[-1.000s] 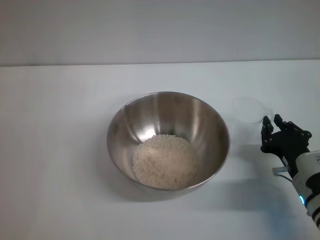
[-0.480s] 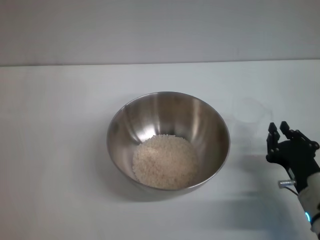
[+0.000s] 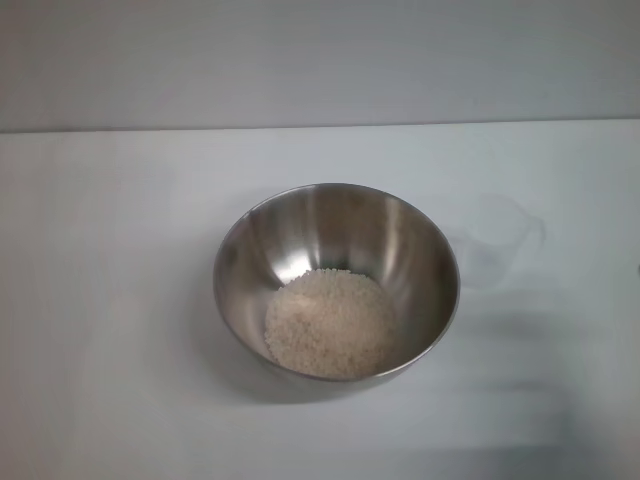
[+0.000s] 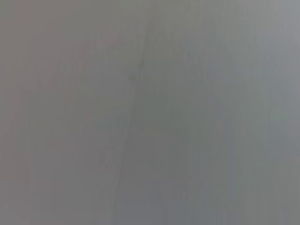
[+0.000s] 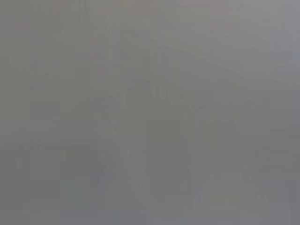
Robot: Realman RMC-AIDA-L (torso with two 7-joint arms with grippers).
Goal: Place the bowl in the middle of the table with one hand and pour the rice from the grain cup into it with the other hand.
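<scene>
The bowl sits upright near the middle of the table, its brushed steel wall shining on the inside. The rice lies in it as a pale heap, covering the bottom and leaning toward the near side of the bowl. The grain cup stands on the table just beside the bowl, on the robot's right and a little farther back; it is clear, hard to make out against the white surface, and looks empty of rice. It is apart from the bowl's rim, not touching it. Neither gripper shows in the head view, so whether they hold anything cannot be told; the left one is part open, the right one mostly shut. Both wrist views give only a flat grey field with nothing to make out in them. No brand, label or writing can be read on the bowl, the cup or the table. Behind the table's far edge runs a plain pale wall.
</scene>
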